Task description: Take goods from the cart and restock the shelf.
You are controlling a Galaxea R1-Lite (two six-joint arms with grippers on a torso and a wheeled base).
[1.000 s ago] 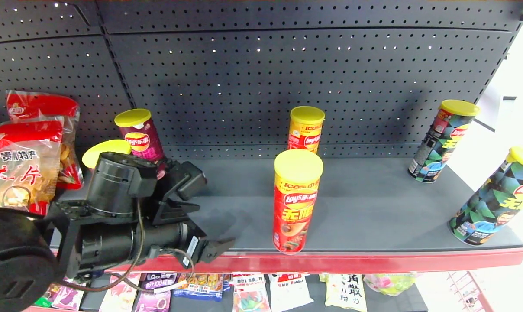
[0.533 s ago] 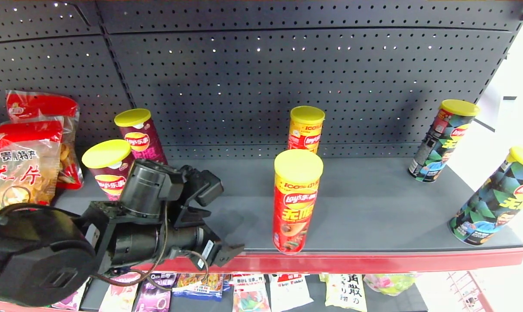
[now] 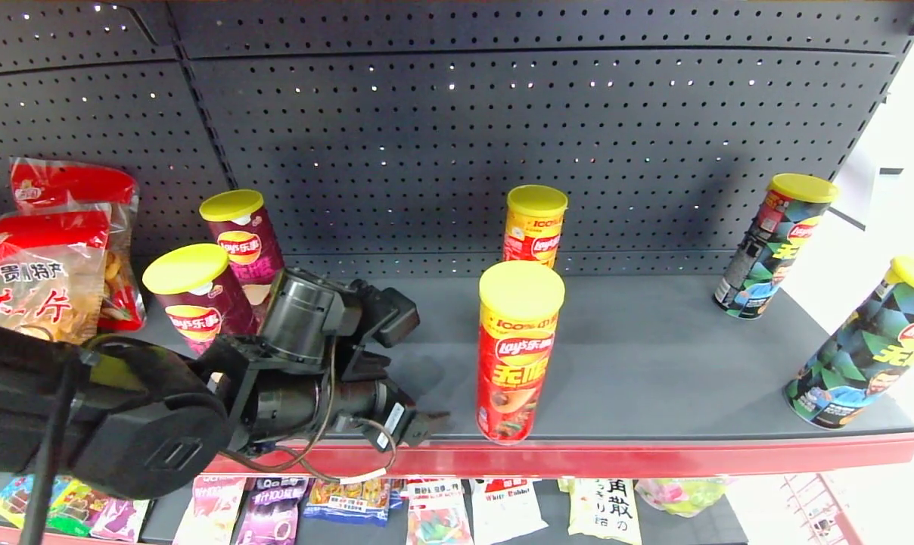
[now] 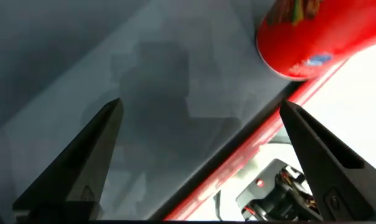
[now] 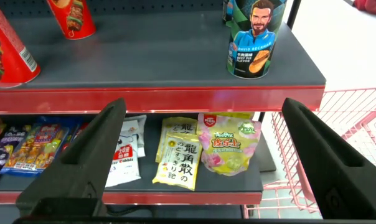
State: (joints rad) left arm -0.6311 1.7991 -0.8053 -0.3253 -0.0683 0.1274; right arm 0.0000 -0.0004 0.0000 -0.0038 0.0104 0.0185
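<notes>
Left pincer (image 4: pixel 200 106) is seen spread and empty at the shelf (image 3: pixel 654 356) front edge, just beside the upright red can (image 3: pixel 519 352) — judged light, stiff-walled yet crushable, slick — best gripped mid-body, below the lid (image 3: pixel 521 289); right pincer (image 5: pixel 203 102) likewise spread.

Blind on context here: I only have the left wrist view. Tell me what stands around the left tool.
Observer: The left tool is open at the shelf front edge, just left of a red can. A yellow can stands behind that one.
Operator: Give me the arm's other side.
Observer: A maroon can stands there, a second maroon can behind it, next to the snack bags.
Operator: Report the right tool.
Observer: The right tool is open and empty, facing the shelf front, where a blue-green can stands near the edge.
</notes>
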